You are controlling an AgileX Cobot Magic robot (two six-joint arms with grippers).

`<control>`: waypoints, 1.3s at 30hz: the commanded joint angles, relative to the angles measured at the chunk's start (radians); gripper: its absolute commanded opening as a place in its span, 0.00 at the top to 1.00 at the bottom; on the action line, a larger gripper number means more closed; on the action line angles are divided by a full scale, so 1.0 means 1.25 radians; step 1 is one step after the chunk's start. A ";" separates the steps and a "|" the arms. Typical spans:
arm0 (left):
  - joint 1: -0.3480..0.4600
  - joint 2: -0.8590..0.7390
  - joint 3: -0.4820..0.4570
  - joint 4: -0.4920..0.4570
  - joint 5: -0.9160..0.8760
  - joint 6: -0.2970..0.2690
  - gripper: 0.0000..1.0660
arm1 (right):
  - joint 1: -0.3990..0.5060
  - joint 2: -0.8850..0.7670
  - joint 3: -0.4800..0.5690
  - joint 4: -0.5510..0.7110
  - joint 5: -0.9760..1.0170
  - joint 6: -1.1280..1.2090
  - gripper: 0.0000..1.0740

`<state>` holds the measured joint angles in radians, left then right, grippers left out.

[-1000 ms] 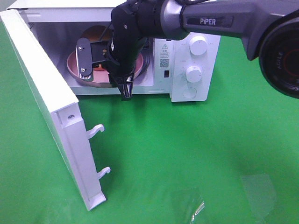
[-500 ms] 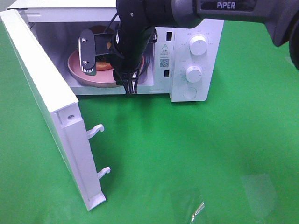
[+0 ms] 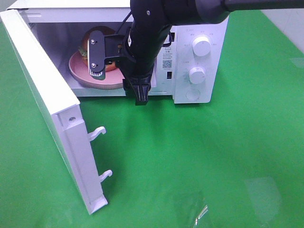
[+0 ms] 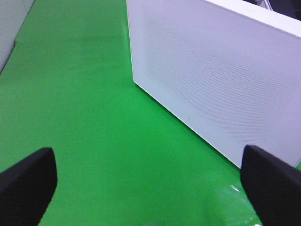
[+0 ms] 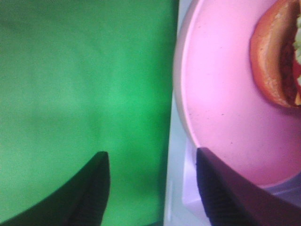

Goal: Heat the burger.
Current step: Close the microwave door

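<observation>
The burger (image 3: 85, 47) lies on a round pink plate (image 3: 80, 71) inside the open white microwave (image 3: 199, 57). My right gripper (image 3: 118, 85) hangs at the oven's mouth, over the plate's front rim, with one finger inside and one outside. In the right wrist view the right gripper (image 5: 153, 188) stands open, with nothing between its dark fingers (image 5: 96, 188). The plate (image 5: 225, 108) and the burger (image 5: 275, 61) lie just beyond them. My left gripper (image 4: 150, 188) is wide open and empty over the green cloth, facing the microwave door's outer face (image 4: 216, 80).
The microwave door (image 3: 47, 104) stands swung out to the left, its latch hooks (image 3: 97, 133) pointing right. Two white knobs (image 3: 202, 45) sit on the control panel. A green cloth (image 3: 199, 161) covers the table, with a clear plastic scrap (image 3: 202, 213) near the front edge.
The right gripper's jaws have spread apart and it has shifted a little to the right. The plate with the burger stays inside the microwave. The left gripper has not changed.
</observation>
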<state>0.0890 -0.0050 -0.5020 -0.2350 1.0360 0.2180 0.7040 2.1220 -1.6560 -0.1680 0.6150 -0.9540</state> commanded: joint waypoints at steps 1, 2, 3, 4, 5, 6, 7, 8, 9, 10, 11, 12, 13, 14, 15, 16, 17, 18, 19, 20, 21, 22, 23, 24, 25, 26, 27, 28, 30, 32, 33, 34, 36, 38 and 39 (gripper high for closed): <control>0.002 -0.014 0.002 0.001 -0.005 0.001 0.08 | -0.002 -0.028 0.038 0.006 -0.027 0.006 0.44; 0.002 -0.014 0.002 0.001 -0.005 0.001 0.08 | -0.002 -0.034 0.056 0.007 -0.035 0.006 0.44; 0.002 -0.014 0.002 0.001 -0.005 0.001 0.08 | -0.002 -0.034 0.056 0.007 -0.035 0.006 0.44; 0.002 -0.014 0.002 0.001 -0.005 0.001 0.08 | -0.002 -0.058 0.105 0.018 -0.059 0.006 0.44; 0.002 -0.014 0.002 0.001 -0.005 0.001 0.08 | -0.002 -0.058 0.105 0.018 -0.059 0.006 0.44; 0.002 -0.014 0.002 0.001 -0.005 0.001 0.08 | -0.002 -0.066 0.120 0.022 -0.065 0.006 0.44; 0.002 -0.014 0.002 0.001 -0.005 0.001 0.08 | -0.002 -0.081 0.146 0.025 -0.073 0.006 0.44; 0.002 -0.014 0.002 0.001 -0.005 0.001 0.08 | -0.002 -0.081 0.146 0.025 -0.073 0.006 0.44; 0.002 -0.014 0.002 0.001 -0.005 0.001 0.08 | -0.002 -0.096 0.173 0.025 -0.074 0.006 0.44; 0.002 -0.014 0.002 0.001 -0.005 0.001 0.08 | -0.002 -0.096 0.173 0.025 -0.074 0.006 0.44; 0.002 -0.014 0.002 0.001 -0.005 0.001 0.08 | -0.002 -0.112 0.193 0.025 -0.075 0.006 0.44; 0.002 -0.014 0.002 0.001 -0.005 0.001 0.08 | -0.002 -0.112 0.193 0.025 -0.075 0.006 0.44; 0.002 -0.014 0.002 0.001 -0.005 0.001 0.08 | -0.002 -0.132 0.214 0.028 -0.079 0.012 0.43; 0.002 -0.014 0.002 0.001 -0.005 0.001 0.08 | -0.002 -0.132 0.214 0.028 -0.079 0.012 0.43; 0.002 -0.014 0.002 0.001 -0.005 0.001 0.08 | -0.002 -0.152 0.235 0.033 -0.081 0.045 0.43; 0.002 -0.014 0.002 0.001 -0.005 0.001 0.08 | -0.002 -0.152 0.235 0.033 -0.081 0.045 0.43; 0.002 -0.014 0.002 0.001 -0.005 0.001 0.08 | -0.002 -0.164 0.249 0.034 -0.080 0.078 0.42; 0.002 -0.014 0.002 0.001 -0.005 0.001 0.08 | -0.002 -0.164 0.249 0.034 -0.080 0.078 0.42; 0.002 -0.014 0.002 0.001 -0.005 0.001 0.08 | -0.002 -0.177 0.262 0.033 -0.080 0.114 0.42; 0.002 -0.014 0.002 0.001 -0.005 0.001 0.08 | -0.002 -0.193 0.282 0.030 -0.080 0.161 0.42; 0.002 -0.014 0.002 0.001 -0.005 0.001 0.08 | -0.002 -0.193 0.282 0.030 -0.080 0.161 0.42; 0.002 -0.014 0.002 0.001 -0.005 0.001 0.08 | -0.002 -0.210 0.302 0.030 -0.081 0.202 0.42; 0.002 -0.014 0.002 0.001 -0.005 0.001 0.08 | -0.002 -0.210 0.302 0.030 -0.081 0.202 0.42; 0.002 -0.014 0.002 0.001 -0.005 0.001 0.08 | -0.002 -0.226 0.317 0.030 -0.075 0.241 0.42; 0.002 -0.014 0.002 0.001 -0.005 0.001 0.08 | -0.002 -0.226 0.317 0.030 -0.075 0.241 0.42; 0.002 -0.014 0.002 0.001 -0.005 0.001 0.08 | -0.002 -0.241 0.335 0.030 -0.071 0.276 0.42; 0.002 -0.014 0.002 0.001 -0.005 0.001 0.08 | -0.002 -0.241 0.335 0.030 -0.071 0.276 0.42; 0.002 -0.014 0.002 0.001 -0.005 0.001 0.08 | -0.002 -0.261 0.356 0.030 -0.071 0.309 0.42; 0.002 -0.014 0.002 0.001 -0.005 0.001 0.08 | -0.002 -0.282 0.378 0.030 -0.072 0.340 0.42; 0.002 -0.014 0.002 0.001 -0.005 0.001 0.08 | -0.002 -0.293 0.386 0.030 -0.071 0.355 0.42; 0.002 -0.014 0.002 0.001 -0.005 0.001 0.08 | -0.006 -0.316 0.407 0.030 -0.071 0.389 0.42; 0.002 -0.014 0.002 0.001 -0.005 0.001 0.08 | -0.006 -0.316 0.407 0.030 -0.071 0.389 0.42; 0.002 -0.014 0.002 0.001 -0.005 0.001 0.08 | -0.013 -0.339 0.428 0.030 -0.072 0.417 0.42; 0.002 -0.014 0.002 0.001 -0.005 0.001 0.08 | -0.020 -0.363 0.450 0.030 -0.073 0.444 0.42; 0.002 -0.014 0.002 0.001 -0.005 0.001 0.08 | -0.034 -0.391 0.470 0.040 -0.071 0.473 0.42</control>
<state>0.0890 -0.0050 -0.5020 -0.2350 1.0360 0.2180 0.6830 1.6810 -1.1020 -0.1310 0.5200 -0.4210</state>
